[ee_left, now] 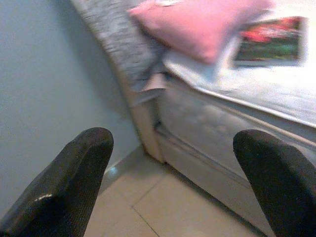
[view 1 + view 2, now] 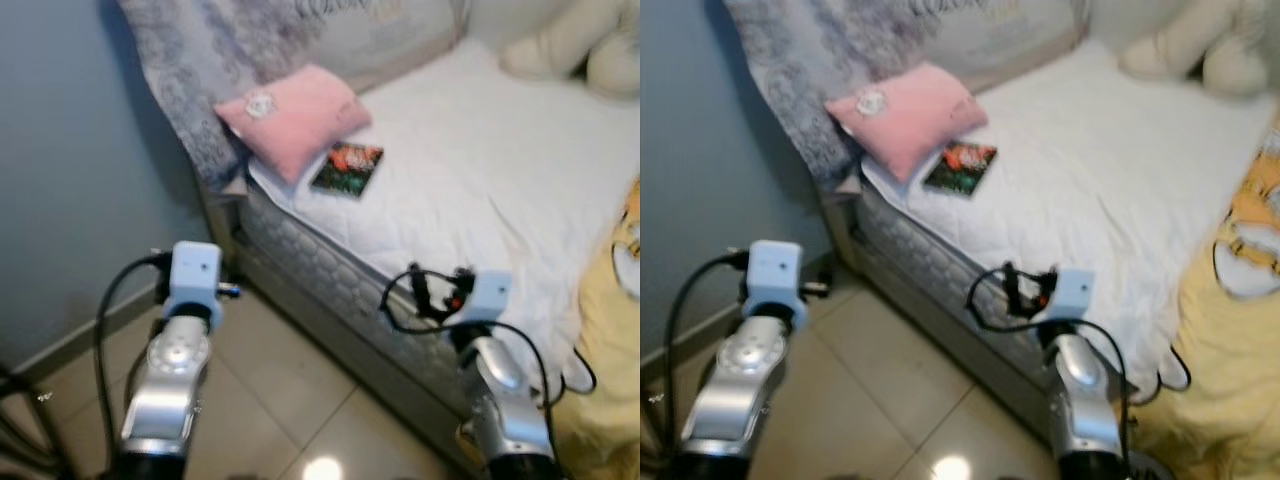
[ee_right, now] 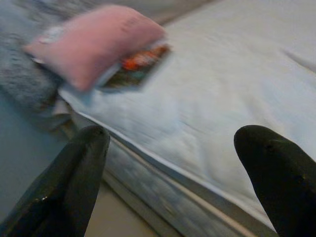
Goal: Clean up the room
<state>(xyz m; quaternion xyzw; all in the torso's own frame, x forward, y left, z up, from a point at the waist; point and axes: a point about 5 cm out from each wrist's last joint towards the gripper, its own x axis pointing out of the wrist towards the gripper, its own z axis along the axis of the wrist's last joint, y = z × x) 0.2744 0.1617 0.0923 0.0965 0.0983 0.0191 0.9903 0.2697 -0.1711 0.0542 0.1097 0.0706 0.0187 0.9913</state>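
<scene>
A pink pillow [image 2: 295,115] lies at the near corner of the bed [image 2: 480,180], which has a white sheet. A dark book [image 2: 347,168] with a red and green cover rests flat beside the pillow. My left arm [image 2: 175,340] is raised over the tiled floor by the bed's corner. Its gripper [image 1: 170,182] is open, with the bed frame between the two black fingers [image 1: 64,182]. My right arm [image 2: 490,350] is held up at the bed's side. Its gripper [image 3: 173,177] is open and points over the sheet toward the pillow [image 3: 94,47] and book [image 3: 136,66].
A grey patterned blanket [image 2: 190,70] drapes over the headboard against the blue wall [image 2: 70,180]. A cream plush toy [image 2: 580,40] sits at the far side of the bed. A yellow cloth [image 2: 610,350] hangs at the right. Beige floor tiles [image 2: 290,400] run along the bed.
</scene>
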